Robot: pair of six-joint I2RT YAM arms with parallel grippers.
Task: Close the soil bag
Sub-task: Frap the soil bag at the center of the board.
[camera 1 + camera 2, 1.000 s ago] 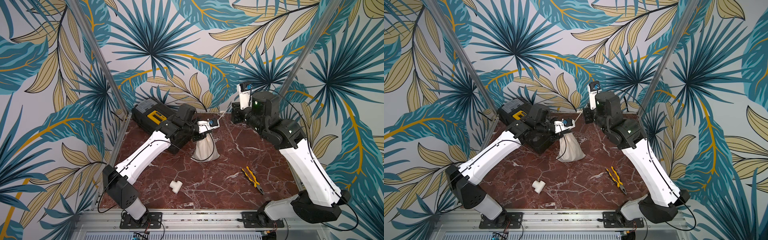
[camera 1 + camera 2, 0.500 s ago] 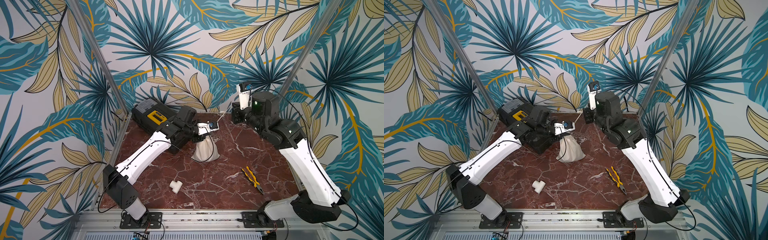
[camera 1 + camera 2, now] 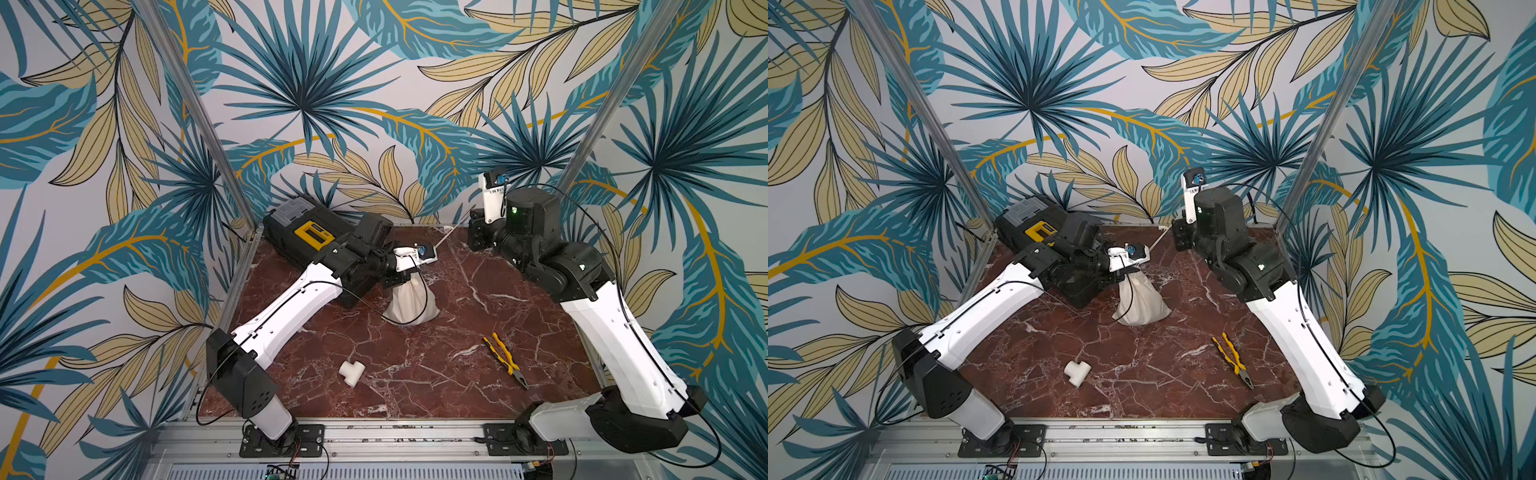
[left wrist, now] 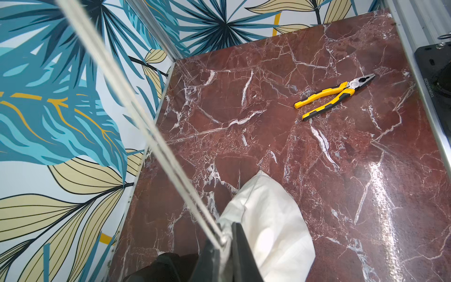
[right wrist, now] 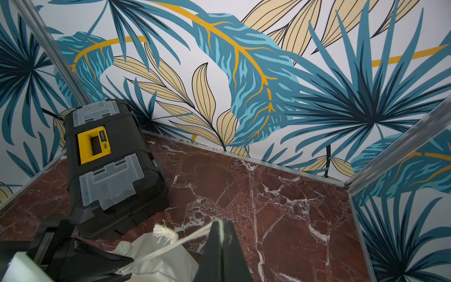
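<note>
The cream soil bag stands at the centre of the frame in both top views, on the red marble tabletop. The left gripper is pinched almost closed on the bag's gathered neck. The right gripper, clamped tight, holds the drawstring taut toward the upper right. A black toolbox lies at upper left, yellow-handled pliers at lower right

We see small print on the yellow handle of the black toolbox and on a black arm base. We cannot read either for sure.
</note>
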